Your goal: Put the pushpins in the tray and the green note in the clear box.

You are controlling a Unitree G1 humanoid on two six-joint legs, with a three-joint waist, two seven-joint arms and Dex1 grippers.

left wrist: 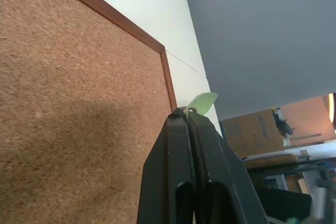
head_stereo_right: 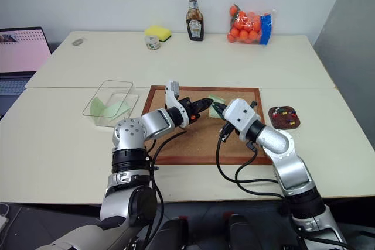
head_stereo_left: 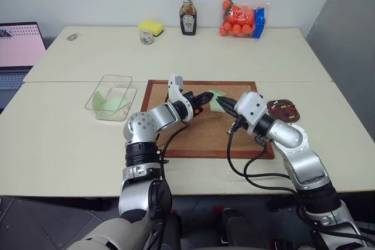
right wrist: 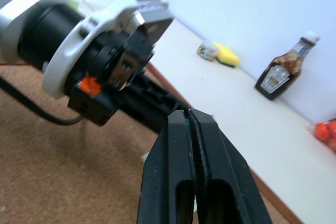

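Observation:
My left gripper [head_stereo_left: 206,96] and right gripper [head_stereo_left: 215,101] meet tip to tip just above the corkboard [head_stereo_left: 193,139]. The pale green note [head_stereo_left: 217,92] hangs between them. The left gripper [left wrist: 188,113] is shut on the note, and a corner of the note [left wrist: 203,100] pokes out past its tips. The right gripper [right wrist: 188,113] is shut with a small dark green speck pinched at its tips, seemingly a pushpin head. Several pushpins [head_stereo_left: 285,108] lie in the dark tray [head_stereo_left: 274,107] to the right of the board. The clear box [head_stereo_left: 104,79] stands left of the board and holds other green slips.
At the back of the table stand a sauce bottle [head_stereo_left: 188,11], a bag of oranges [head_stereo_left: 243,19], a yellow sponge [head_stereo_left: 151,27] and a small jar [head_stereo_left: 146,37]. A laptop [head_stereo_left: 20,51] sits at the far left. A seam runs across the table behind the corkboard.

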